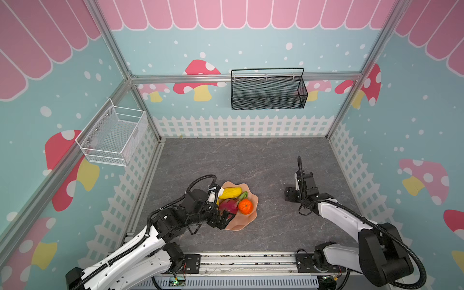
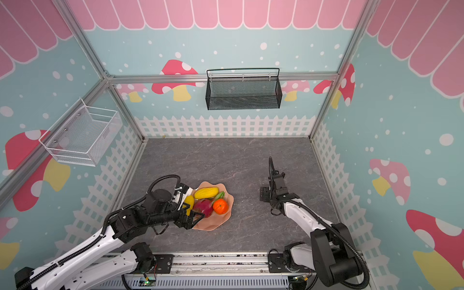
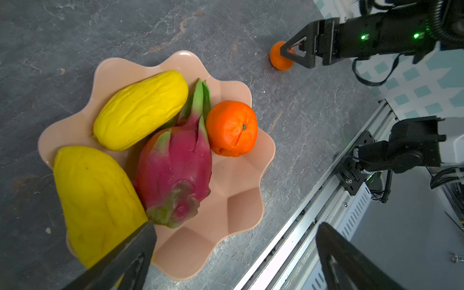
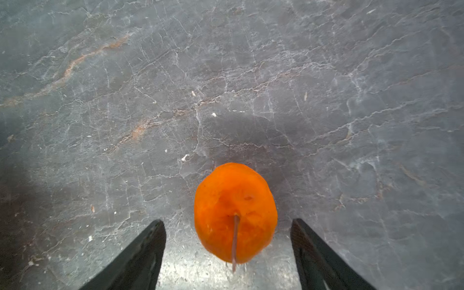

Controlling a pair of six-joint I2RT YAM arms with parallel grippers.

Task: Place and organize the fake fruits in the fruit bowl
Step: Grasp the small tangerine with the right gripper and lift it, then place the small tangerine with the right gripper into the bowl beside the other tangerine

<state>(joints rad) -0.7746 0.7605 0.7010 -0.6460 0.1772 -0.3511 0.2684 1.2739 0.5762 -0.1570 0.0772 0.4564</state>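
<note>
Orange (image 4: 236, 200) is sitting between the spread jaws of the right gripper (image 4: 228, 221), neither touching it; left gripper (image 3: 237, 226) is hanging wide open over the bowl (image 3: 233, 208).

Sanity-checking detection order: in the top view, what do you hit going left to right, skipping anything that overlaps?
In order: white basket → dragon fruit → orange → right gripper. Overlapping items left out.
</note>
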